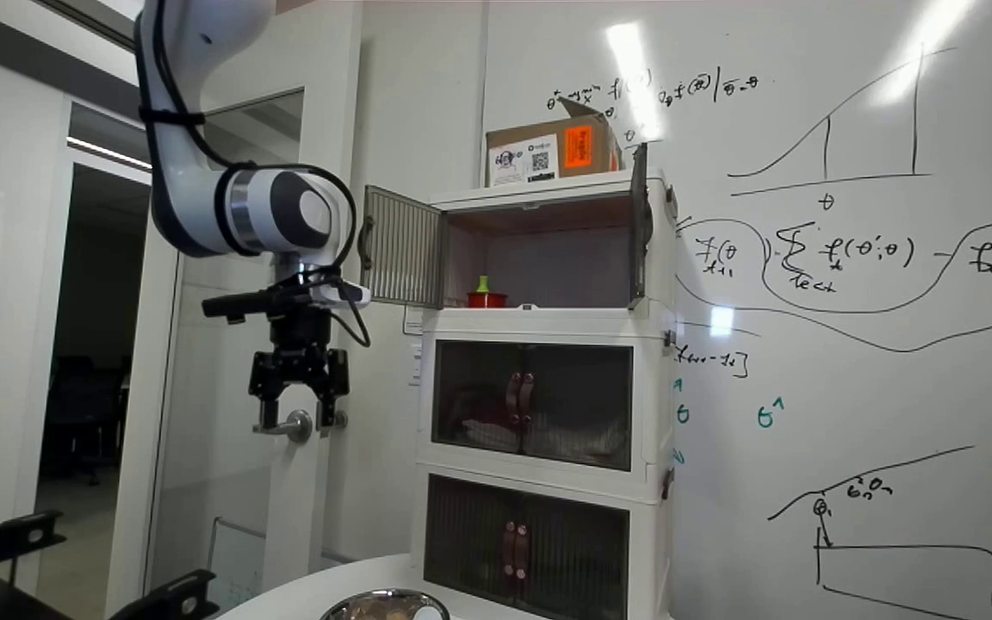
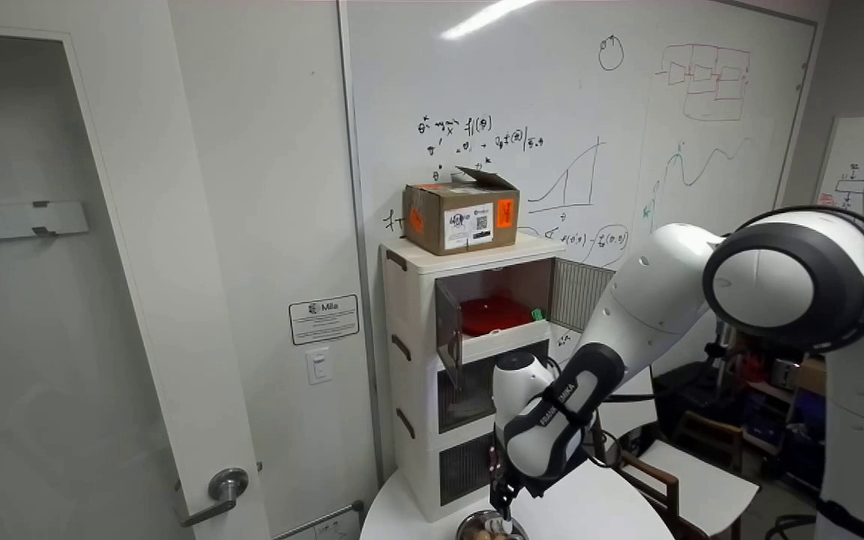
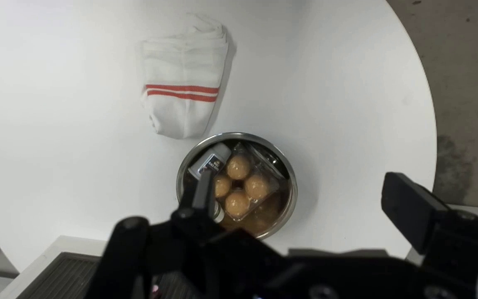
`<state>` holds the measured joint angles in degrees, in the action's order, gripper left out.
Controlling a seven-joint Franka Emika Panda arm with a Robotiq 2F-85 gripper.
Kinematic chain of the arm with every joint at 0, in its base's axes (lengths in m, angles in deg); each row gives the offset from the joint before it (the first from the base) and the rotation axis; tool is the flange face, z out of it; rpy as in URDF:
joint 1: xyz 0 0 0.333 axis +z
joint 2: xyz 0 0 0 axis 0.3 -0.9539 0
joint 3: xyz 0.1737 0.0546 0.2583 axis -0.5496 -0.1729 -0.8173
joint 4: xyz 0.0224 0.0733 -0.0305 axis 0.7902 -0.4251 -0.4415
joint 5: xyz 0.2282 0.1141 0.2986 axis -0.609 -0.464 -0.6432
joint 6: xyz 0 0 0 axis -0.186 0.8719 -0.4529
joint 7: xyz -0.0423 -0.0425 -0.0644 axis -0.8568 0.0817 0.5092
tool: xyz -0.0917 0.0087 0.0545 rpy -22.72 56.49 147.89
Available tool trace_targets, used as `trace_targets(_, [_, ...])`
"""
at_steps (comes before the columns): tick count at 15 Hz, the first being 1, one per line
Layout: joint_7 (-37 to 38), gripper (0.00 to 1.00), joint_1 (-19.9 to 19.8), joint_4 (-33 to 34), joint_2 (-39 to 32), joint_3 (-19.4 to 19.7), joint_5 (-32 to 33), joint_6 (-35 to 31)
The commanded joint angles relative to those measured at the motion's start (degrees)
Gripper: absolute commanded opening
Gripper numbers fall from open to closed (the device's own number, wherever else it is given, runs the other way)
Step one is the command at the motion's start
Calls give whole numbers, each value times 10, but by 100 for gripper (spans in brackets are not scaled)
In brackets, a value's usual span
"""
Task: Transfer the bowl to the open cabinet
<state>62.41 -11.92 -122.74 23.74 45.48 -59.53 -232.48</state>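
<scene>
The silvery bowl [image 3: 266, 218] stands on the white table, holding a clear pack of round orange-brown eggs and a small grey-white container. It also shows at the bottom edge of both exterior views [image 1: 354, 607] [image 2: 465, 527], partly cut off. My gripper [image 3: 301, 195] is open and empty, pointing down. In an exterior view, it hangs well above table height [image 1: 297, 422]. In the wrist view, one finger overlaps the bowl's left part and the other lies right of it. The open cabinet [image 1: 548, 258] is the top compartment [image 2: 488, 282], with both tinted doors swung out.
A red pot [image 2: 492, 315] with a green part sits inside the open cabinet. A cardboard box [image 2: 469, 217] stands on top. The lower compartments [image 1: 530, 405] are closed. A striped white towel [image 3: 185, 70] lies on the table [image 3: 347, 104]. A chair [image 2: 694, 472] stands beside it.
</scene>
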Motion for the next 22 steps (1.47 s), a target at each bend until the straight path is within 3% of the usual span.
trace_targets(1, [-17,100,10,25,-100,-8,-54,-78])
trace_targets(4, [-53,100,-2,73,-202,-39,-126,-157])
trace_targets(6, [-63,100,11,115,-265,-29,-127,-197])
trace_targets(12, [-72,100,138,243,-411,108,-71,-226])
trace_targets(22, [-57,100,263,384,-569,197,-55,-237])
